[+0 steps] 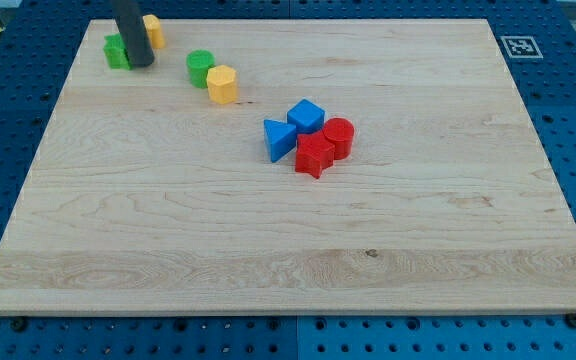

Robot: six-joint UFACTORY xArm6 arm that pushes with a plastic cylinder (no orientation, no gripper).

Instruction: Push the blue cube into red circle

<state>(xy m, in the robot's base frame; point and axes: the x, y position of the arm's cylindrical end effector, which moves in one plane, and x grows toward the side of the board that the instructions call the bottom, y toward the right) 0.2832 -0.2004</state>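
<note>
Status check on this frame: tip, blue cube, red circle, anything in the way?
My tip at view's top left, beside green block. Blue cube close beside red circle, contact unclear. Nothing between them.

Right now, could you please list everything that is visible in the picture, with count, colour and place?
Wooden board: one, light wood, fills most of the view.
Blue cube: one, blue, near the centre, beside the red cylinder.
Blue triangular block: one, blue, at the left of the cluster.
Red cylinder: one, red, at the right of the cluster.
Red star block: one, red, at the bottom of the cluster.
Green cylinder: one, green, upper left.
Yellow block: one, yellow, beside the green cylinder.
Green block: one, green, top left, beside my tip.
Yellow-orange block: one, top left, partly hidden by the rod.
Marker tag: one, black and white, top right corner.
My tip: one, dark, top left, far from the blue cube.
</note>
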